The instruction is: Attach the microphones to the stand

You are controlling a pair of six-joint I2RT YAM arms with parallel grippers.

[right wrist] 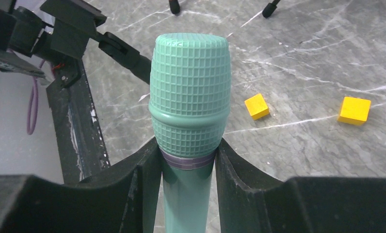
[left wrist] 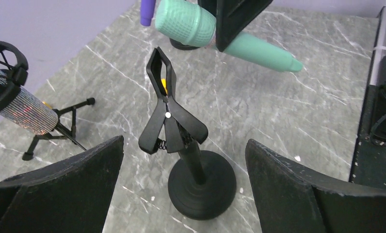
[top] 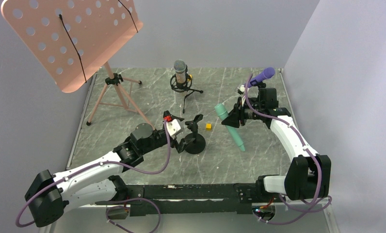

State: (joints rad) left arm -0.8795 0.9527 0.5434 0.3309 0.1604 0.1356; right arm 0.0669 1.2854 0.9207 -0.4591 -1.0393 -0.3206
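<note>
My right gripper (top: 233,120) is shut on the mint green microphone (top: 231,128) just below its head and holds it tilted above the table; the right wrist view shows the gridded head (right wrist: 190,92) above the closed fingers (right wrist: 137,189). The black clamp stand (top: 195,141), with a round base and a spring clip (left wrist: 164,109), stands mid-table. My left gripper (top: 184,141) is open and empty, its fingers (left wrist: 84,179) on either side of the stand's spring clip. The glittery microphone (top: 180,72) sits in a tripod stand. The purple microphone (top: 262,75) sits raised at the back right.
A pink perforated music stand (top: 70,39) on a tripod fills the back left. Three yellow cubes (right wrist: 256,106) (right wrist: 354,110) lie on the grey marble table; one shows from above (top: 208,126). Walls close the back and right.
</note>
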